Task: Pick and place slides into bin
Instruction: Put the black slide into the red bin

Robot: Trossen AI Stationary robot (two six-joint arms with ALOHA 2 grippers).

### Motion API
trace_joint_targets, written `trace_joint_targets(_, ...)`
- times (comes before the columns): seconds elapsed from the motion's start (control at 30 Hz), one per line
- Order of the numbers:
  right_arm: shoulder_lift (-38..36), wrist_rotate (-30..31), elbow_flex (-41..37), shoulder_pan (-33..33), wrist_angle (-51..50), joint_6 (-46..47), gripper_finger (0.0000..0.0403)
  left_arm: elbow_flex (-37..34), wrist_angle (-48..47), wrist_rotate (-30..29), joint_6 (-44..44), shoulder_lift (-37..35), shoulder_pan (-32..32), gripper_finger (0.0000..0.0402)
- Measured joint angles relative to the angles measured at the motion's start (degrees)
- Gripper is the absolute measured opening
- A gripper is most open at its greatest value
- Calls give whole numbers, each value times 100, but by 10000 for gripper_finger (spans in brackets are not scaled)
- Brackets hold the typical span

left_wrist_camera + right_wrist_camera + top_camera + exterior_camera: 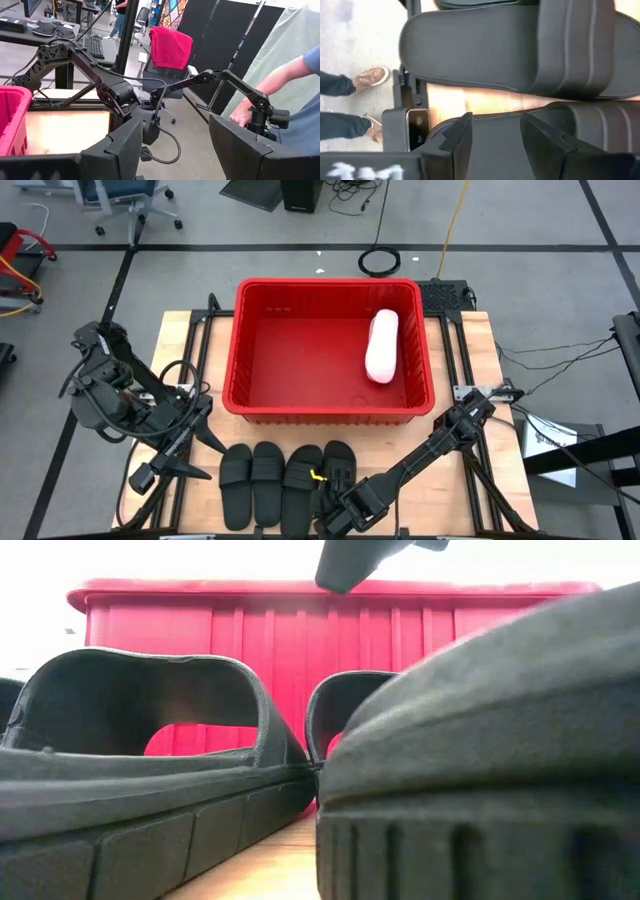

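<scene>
High view shows one pink slide (382, 346) in the bin (327, 412); four black slides (288, 485) lie along the near bench (495, 480) edge. Right pincer (492, 131), released, hovers over the rightmost one. Next: descend and clench. Left pincer (150, 476) waits released off the near-left corner.

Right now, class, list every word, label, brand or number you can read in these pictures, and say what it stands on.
Readable text: none.
White blurred marks at the edge of the right wrist view: too blurred to read.
Red bin, black slides, pink slide: no label or brand shows.
</scene>
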Motion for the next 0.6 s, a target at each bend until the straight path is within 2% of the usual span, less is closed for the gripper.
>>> trace_joint_targets(0.13, 0, -111, 0, -85, -188, 33, 157, 0, 0, -2, 1, 0, -1, 225)
trace_joint_targets(0.23, -9, -110, -2, -102, -213, -325, 157, 0, -2, -3, 1, 0, 1, 225)
trace_joint_targets(0.37, -37, 391, -2, -87, -480, -327, 157, 0, -2, -2, -1, 2, -1, 225)
trace_joint_targets(0.6, -59, 931, -2, -85, -1414, -230, 157, 0, -3, -2, 5, 1, 1, 225)
